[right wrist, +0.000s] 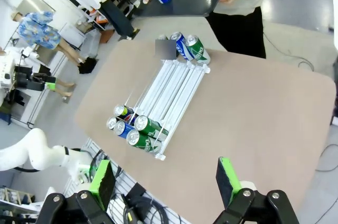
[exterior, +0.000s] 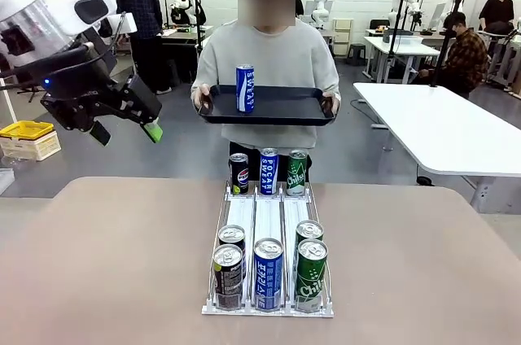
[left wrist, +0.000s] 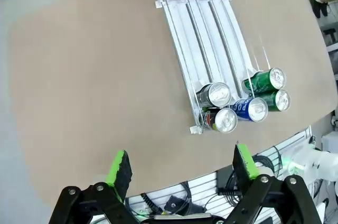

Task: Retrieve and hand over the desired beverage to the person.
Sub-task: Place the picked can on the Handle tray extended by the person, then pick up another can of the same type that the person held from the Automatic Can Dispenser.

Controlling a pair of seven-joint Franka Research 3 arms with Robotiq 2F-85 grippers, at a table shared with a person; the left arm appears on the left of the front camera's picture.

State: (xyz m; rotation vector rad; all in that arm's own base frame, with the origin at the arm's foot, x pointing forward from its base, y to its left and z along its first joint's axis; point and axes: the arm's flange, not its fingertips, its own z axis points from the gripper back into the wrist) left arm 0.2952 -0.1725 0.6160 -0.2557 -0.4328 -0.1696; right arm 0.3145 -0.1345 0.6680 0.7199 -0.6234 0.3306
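1. left gripper [exterior: 126,132]: upper left of front view, up in the air over the table's left part, toward the near edge. Green pads stand wide apart, empty. In left wrist view the pads [left wrist: 120,167] rise from the bottom edge, w/ the table's edge just above them.
2. right gripper [right wrist: 165,180]: bottom of right wrist view, high over the table's edge, jaws wide apart, empty.
3. table [exterior: 98,264]: brown top, rounded corners. Broad bare stretches left & right of the rack give free room on both sides.
4. rack [exterior: 267,219]: white, 3 lanes, ctr of the table, running near to far. Mid part of each lane is bare; its near end sits close to the table's near edge.
5. Near end of rack: two black cans [exterior: 228,276] in left lane, one blue can in front [exterior: 268,273] w/ Korean script in mid lane, two green cans [exterior: 310,273] reading "Chil…" in right lane.
6. Far end: Pepsi can [exterior: 238,172], "POCARI" can [exterior: 269,171], green "Chils…" can [exterior: 296,172], side by side.
7. the person [exterior: 269,52]: upper ctr, beyond the far edge, holds a dark tray [exterior: 285,109] level w/ both hands.
8. "SWEAT" can [exterior: 245,89]: blue, upright on the tray's left half.
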